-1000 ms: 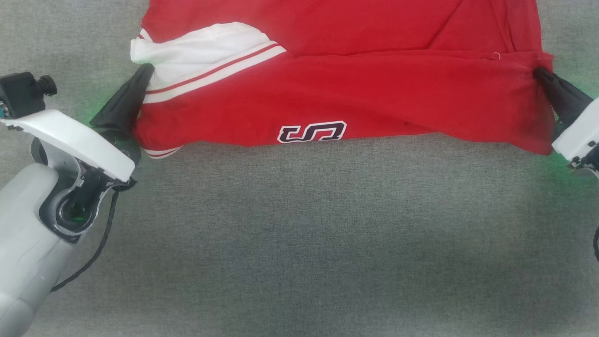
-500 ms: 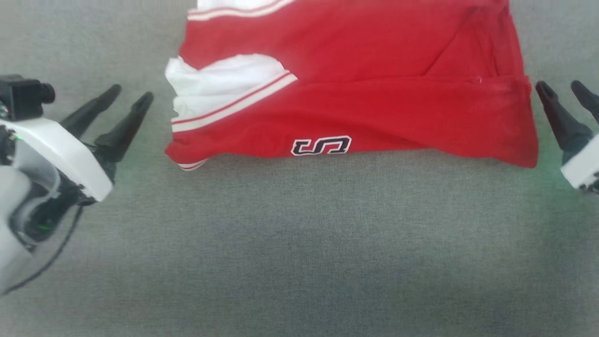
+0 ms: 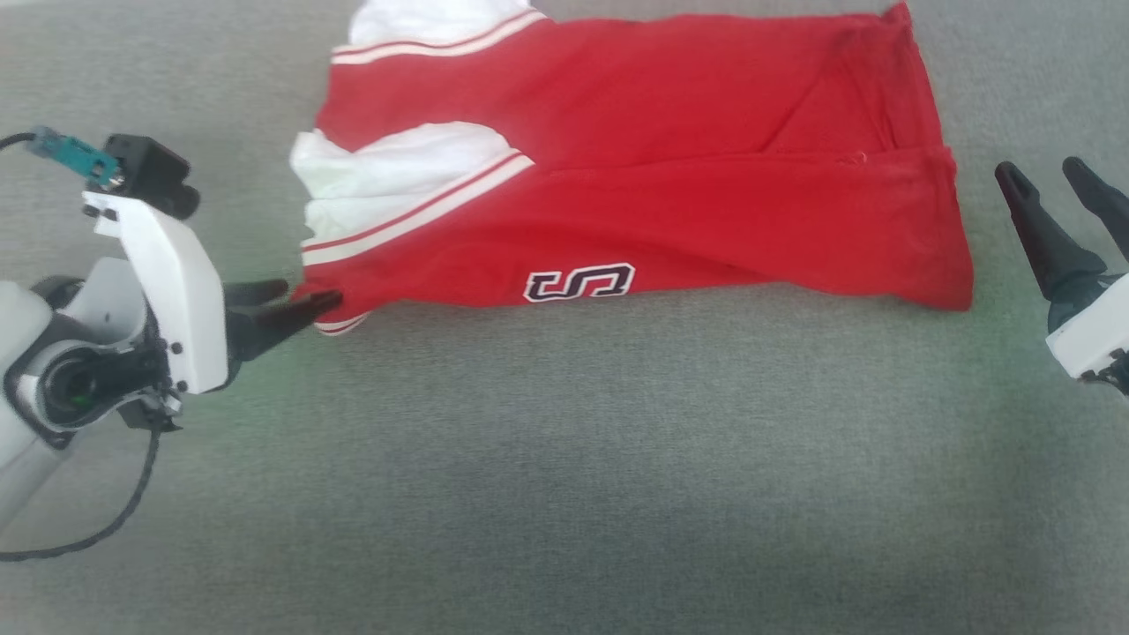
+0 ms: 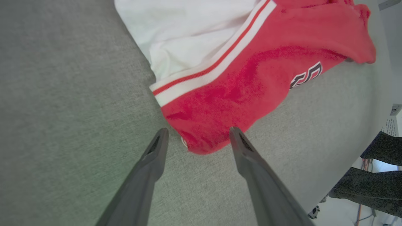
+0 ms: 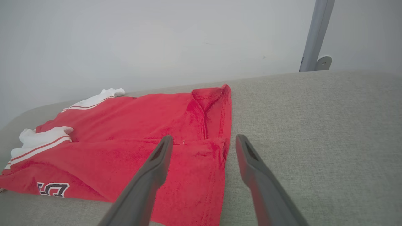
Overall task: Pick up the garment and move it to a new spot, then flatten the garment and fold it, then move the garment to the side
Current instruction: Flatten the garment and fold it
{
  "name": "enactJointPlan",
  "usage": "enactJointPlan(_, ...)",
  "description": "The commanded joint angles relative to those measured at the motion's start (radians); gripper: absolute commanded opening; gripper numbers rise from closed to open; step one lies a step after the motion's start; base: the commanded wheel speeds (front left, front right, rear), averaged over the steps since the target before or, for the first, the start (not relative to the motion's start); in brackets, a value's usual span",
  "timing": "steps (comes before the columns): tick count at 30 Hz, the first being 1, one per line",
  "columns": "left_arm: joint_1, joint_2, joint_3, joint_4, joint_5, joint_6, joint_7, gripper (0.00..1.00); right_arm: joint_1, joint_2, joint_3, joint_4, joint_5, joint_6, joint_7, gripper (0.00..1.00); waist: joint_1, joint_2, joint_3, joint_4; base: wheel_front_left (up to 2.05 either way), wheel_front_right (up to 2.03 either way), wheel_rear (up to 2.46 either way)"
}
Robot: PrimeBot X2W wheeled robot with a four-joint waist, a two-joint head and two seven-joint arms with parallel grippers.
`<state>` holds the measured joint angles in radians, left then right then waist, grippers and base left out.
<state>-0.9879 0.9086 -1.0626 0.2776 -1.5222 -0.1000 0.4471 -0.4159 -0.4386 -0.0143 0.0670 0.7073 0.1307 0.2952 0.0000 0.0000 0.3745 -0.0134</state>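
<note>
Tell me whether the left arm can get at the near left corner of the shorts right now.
Probably yes: the left pincer is open, its fingertips either side of that corner of the shorts, with nothing in between.

White corner of the garment [image 3: 635, 168] — beyond the head view's top edge; right tool [image 3: 1041, 169] — partly off-frame

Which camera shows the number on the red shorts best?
The head view: the numeral is clear, from above, on the shorts' near edge. The left wrist view catches it slanted at the fold; the right wrist view shows it small, lower left.
</note>
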Motion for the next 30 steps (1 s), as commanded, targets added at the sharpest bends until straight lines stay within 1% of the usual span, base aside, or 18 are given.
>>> enactJointPlan(1, -0.009, -0.012, -0.001, 0.012, -0.019, 0.01, 0.021, 1.0, -0.01, 0.003, 0.0, -0.006, -0.001, 0.0, 0.002, 1.0, 0.0, 0.0, 0.019, -0.018, 0.0, 0.0, 0.0)
enactJointPlan(4, -0.022, -0.029, -0.01, 0.054, -0.035, 0.014, 0.063, 1.0, -0.017, 0.011, 0.004, -0.021, -0.006, 0.0, 0.004, 1.0, 0.0, 0.0, 0.043, -0.039, 0.0, 0.0, 0.0)
enactJointPlan(9, 0.004, -0.07, -0.042, 0.124, -0.076, 0.001, 0.142, 1.0, -0.018, 0.02, -0.002, -0.039, -0.016, 0.0, 0.011, 1.0, 0.0, 0.0, 0.07, -0.062, 0.0, 0.0, 0.0)
enactJointPlan(10, 0.01, -0.077, -0.047, 0.134, -0.079, -0.002, 0.155, 0.93, -0.018, 0.018, -0.004, -0.039, -0.018, 0.0, 0.011, 1.0, 0.0, 0.0, 0.073, -0.064, 0.0, 0.0, 0.0)
enactJointPlan(11, 0.014, -0.085, -0.047, 0.142, -0.086, -0.006, 0.163, 0.53, -0.019, 0.017, -0.004, -0.041, -0.019, 0.0, 0.014, 1.0, 0.0, 0.0, 0.076, -0.065, 0.0, 0.0, 0.0)
enactJointPlan(13, 0.02, -0.098, -0.036, 0.149, -0.113, -0.015, 0.163, 0.0, -0.018, 0.011, 0.002, -0.048, -0.024, 0.0, 0.031, 1.0, 0.0, 0.0, 0.08, -0.065, 0.0, 0.0, 0.0)
enactJointPlan(15, 0.017, -0.106, -0.029, 0.147, -0.126, -0.02, 0.166, 0.0, -0.023, -0.01, 0.019, -0.055, -0.034, 0.0, 0.059, 1.0, 0.0, 0.0, 0.085, -0.061, 0.0, 0.0, 0.0)
enactJointPlan(18, 0.003, -0.107, -0.017, 0.141, -0.113, -0.026, 0.149, 0.0, -0.042, -0.054, 0.065, -0.068, -0.06, 0.0, 0.129, 1.0, 0.0, 0.0, 0.095, -0.049, 0.0, 0.0, 0.0)
enactJointPlan(23, -0.011, -0.125, -0.013, 0.11, -0.089, -0.03, 0.127, 0.0, -0.101, -0.12, 0.151, -0.047, -0.064, 0.0, 0.34, 1.0, 0.0, 0.0, 0.115, -0.021, 0.0, 0.0, 0.0)
enactJointPlan(25, -0.012, -0.133, -0.012, 0.09, -0.079, -0.03, 0.118, 0.0, -0.134, -0.13, 0.165, -0.02, -0.059, 0.0, 0.436, 1.0, 0.0, 0.0, 0.124, -0.01, 0.0, 0.0, 0.0)
enactJointPlan(27, -0.014, -0.14, -0.011, 0.074, -0.068, -0.03, 0.106, 0.0, -0.163, -0.126, 0.173, 0.013, -0.052, 0.0, 0.529, 1.0, 0.0, 0.0, 0.132, 0.002, 0.0, 0.0, 0.0)
enactJointPlan(30, -0.016, -0.157, -0.011, 0.058, -0.054, -0.03, 0.091, 0.0, -0.183, -0.138, 0.185, 0.054, -0.077, 0.0, 0.645, 1.0, 0.0, 0.0, 0.14, 0.022, 0.0, 0.0, 0.0)
